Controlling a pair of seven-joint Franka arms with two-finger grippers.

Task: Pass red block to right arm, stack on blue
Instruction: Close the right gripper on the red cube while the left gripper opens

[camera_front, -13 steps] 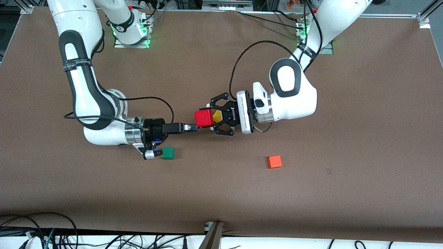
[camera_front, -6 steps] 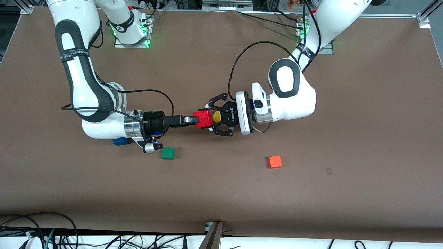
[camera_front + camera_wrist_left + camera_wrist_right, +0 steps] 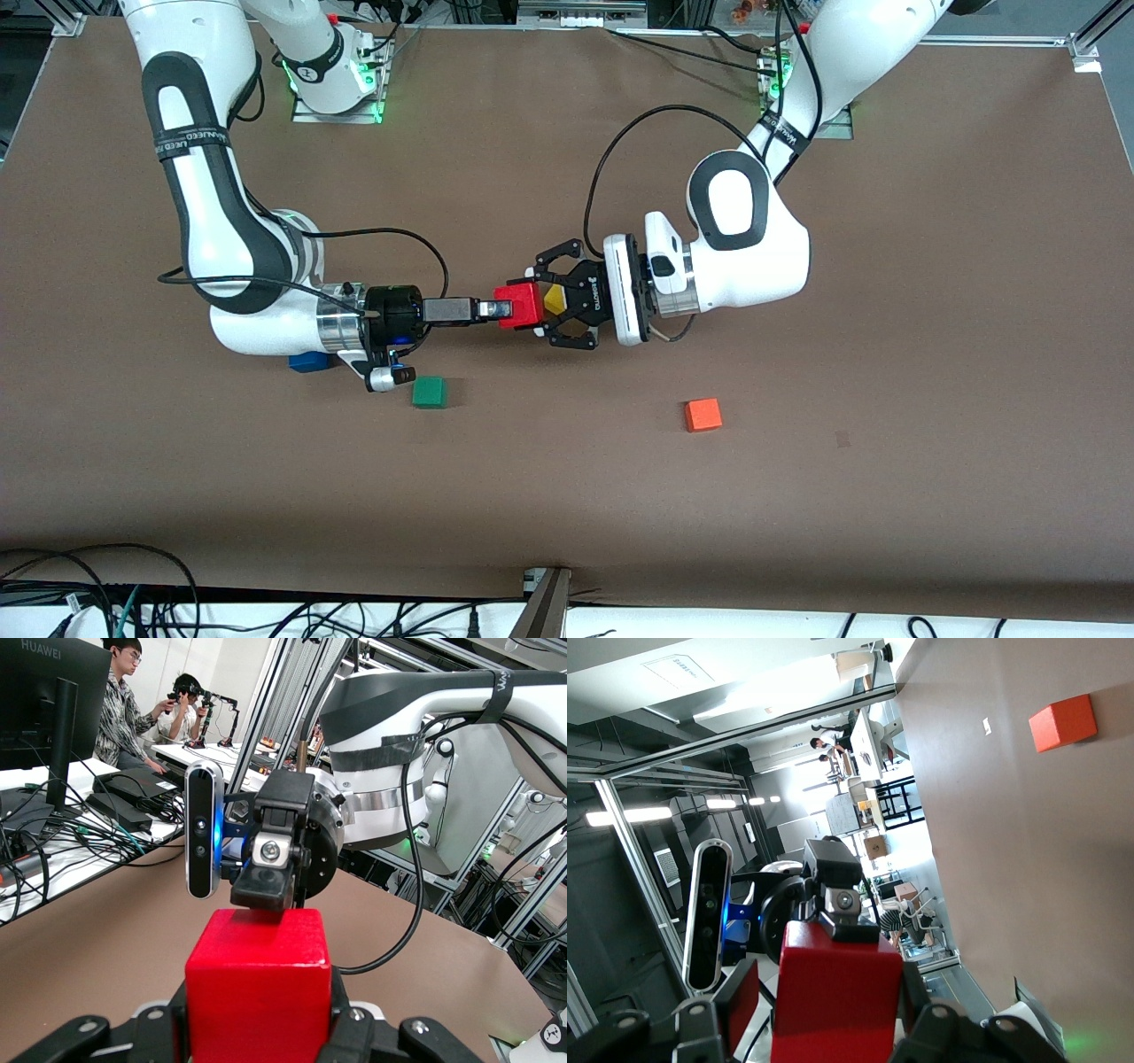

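Observation:
The red block (image 3: 521,304) is held up over the middle of the table in my left gripper (image 3: 537,302), whose linked fingers are shut on two of its sides; it fills the left wrist view (image 3: 259,983). My right gripper (image 3: 498,309) meets the block end on. Its slim fingers stand above and below the block (image 3: 837,992), and one pad is still clear of it, so it is open. The blue cube (image 3: 308,361) lies on the table, partly hidden under the right arm's wrist.
A green cube (image 3: 430,392) lies near the right wrist, nearer to the front camera. An orange-red cube (image 3: 702,415) lies toward the left arm's end of the table and also shows in the right wrist view (image 3: 1063,722). Cables trail from both wrists.
My right arm has shifted and uncovered the blue cube. Its gripper has advanced until its fingertips overlap the red block's edge. My left gripper has kept the block almost still.

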